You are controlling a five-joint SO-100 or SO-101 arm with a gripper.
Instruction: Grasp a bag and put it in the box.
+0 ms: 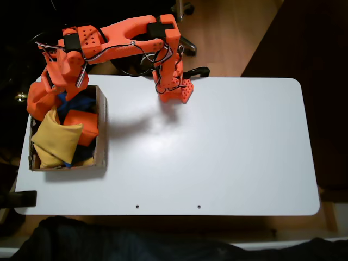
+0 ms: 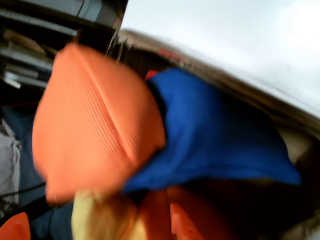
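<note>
Fixed view, orange bag (image 1: pixel 39 99) at the box's (image 1: pixel 101 128) top-left edge, under the hand (image 1: pixel 51 89), grip hard to tell, yellow bag (image 1: pixel 54 141) inside.

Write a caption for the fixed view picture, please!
Orange arm reaches over the cardboard box, which holds yellow, orange and blue bags.

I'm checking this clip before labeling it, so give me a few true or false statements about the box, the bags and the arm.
1. The box sits at the table's left end in the fixed view. True.
2. A yellow bag lies in the box. True.
3. The box holds only orange bags. False: yellow, blue and orange bags are inside.
4. The arm reaches over the table's right end. False: it bends over the box.
5. The plump orange bag appears beside the blue bag in the wrist view. True.
</note>
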